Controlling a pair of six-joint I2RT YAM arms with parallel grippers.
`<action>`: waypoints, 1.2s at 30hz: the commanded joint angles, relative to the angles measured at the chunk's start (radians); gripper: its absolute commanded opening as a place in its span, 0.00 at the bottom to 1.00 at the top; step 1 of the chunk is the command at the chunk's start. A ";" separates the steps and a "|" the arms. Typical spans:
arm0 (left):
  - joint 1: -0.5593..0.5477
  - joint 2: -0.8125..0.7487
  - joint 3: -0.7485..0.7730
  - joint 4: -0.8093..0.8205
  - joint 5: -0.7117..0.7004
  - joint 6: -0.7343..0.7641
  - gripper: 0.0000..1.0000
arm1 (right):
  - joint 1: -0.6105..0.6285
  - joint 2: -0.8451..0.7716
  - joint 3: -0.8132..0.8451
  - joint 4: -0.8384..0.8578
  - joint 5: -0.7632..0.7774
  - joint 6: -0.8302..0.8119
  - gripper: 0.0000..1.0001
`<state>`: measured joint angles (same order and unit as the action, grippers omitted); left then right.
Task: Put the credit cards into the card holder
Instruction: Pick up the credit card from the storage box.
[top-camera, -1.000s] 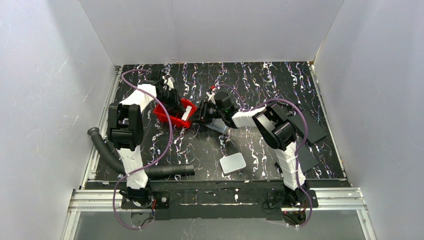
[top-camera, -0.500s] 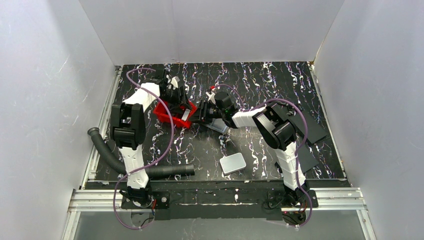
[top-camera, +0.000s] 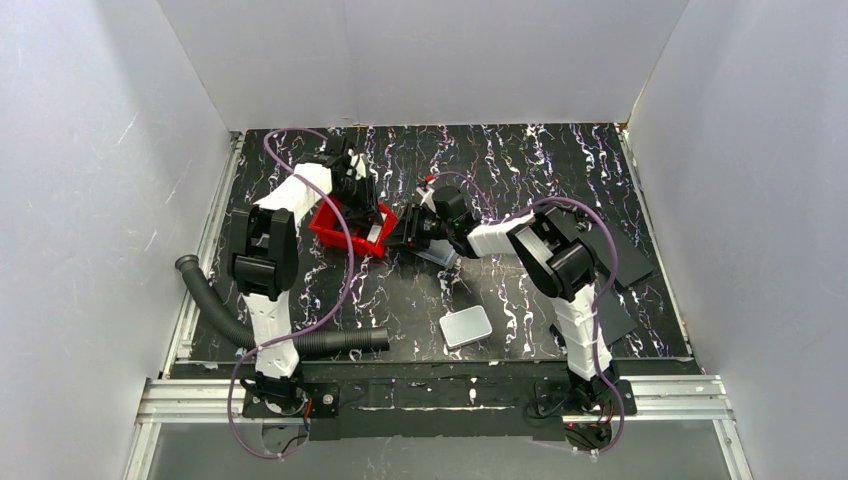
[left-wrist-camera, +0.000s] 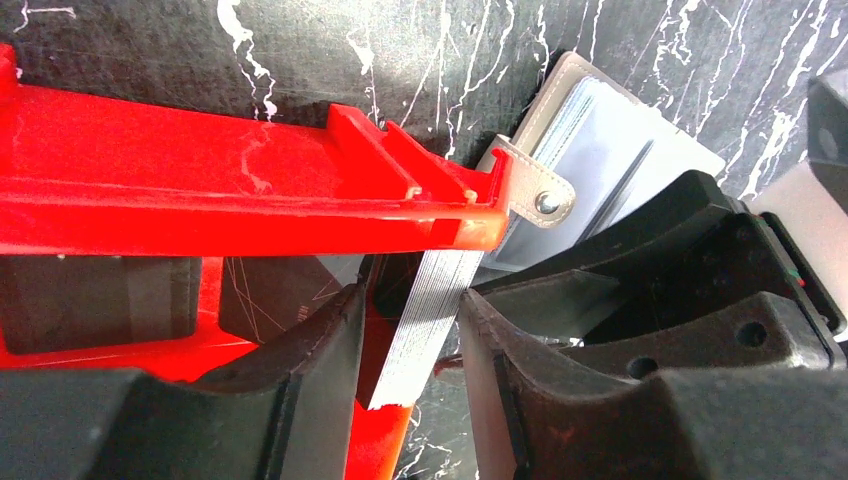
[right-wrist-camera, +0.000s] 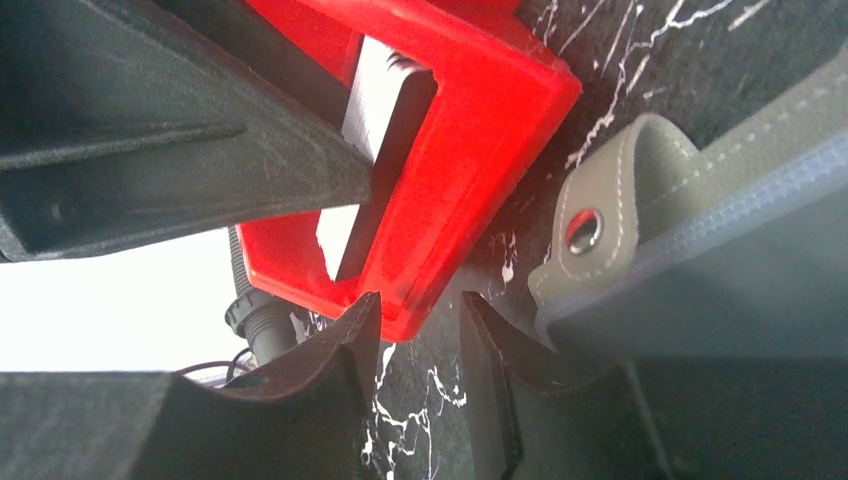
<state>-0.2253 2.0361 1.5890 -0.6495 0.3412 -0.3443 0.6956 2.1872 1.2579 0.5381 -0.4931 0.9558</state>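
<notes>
One stack of credit cards (left-wrist-camera: 422, 345) to mind, standing on edge in the corner of the red tray (left-wrist-camera: 200, 200), left of the desk's middle and nearer its far edge. Bracketed on both broad faces by the left gripper (left-wrist-camera: 412, 295): one finger touching, a sliver of red showing beside the other, so cannot tell whether clamped or only straddling. Long axis of the stack running along the fingers, leaning a little.

Just past the tray rim, toward the desk's right edge: the card holder (left-wrist-camera: 620, 150), lying flat, snap tab (left-wrist-camera: 535, 195) just beside the tray corner. Low over the holder, the right gripper (right-wrist-camera: 420, 300), fingers slightly apart with nothing between them; contact with the holder unclear.

Nearer the cards by far: the left arm. Likely called for next: a lift clear of the rim, then a short carry rightward to the holder.
</notes>
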 joint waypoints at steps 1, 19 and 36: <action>-0.021 -0.012 0.024 -0.057 -0.085 0.035 0.38 | -0.006 -0.097 -0.023 -0.023 0.023 -0.056 0.43; -0.024 -0.086 0.024 -0.043 -0.093 0.045 0.02 | -0.020 -0.139 -0.051 -0.036 0.022 -0.076 0.43; -0.024 -0.087 0.073 -0.081 -0.070 0.017 0.00 | -0.019 -0.154 -0.035 -0.091 0.039 -0.131 0.43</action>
<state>-0.2459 1.9987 1.6199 -0.6971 0.2523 -0.3168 0.6800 2.0876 1.2125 0.4515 -0.4694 0.8570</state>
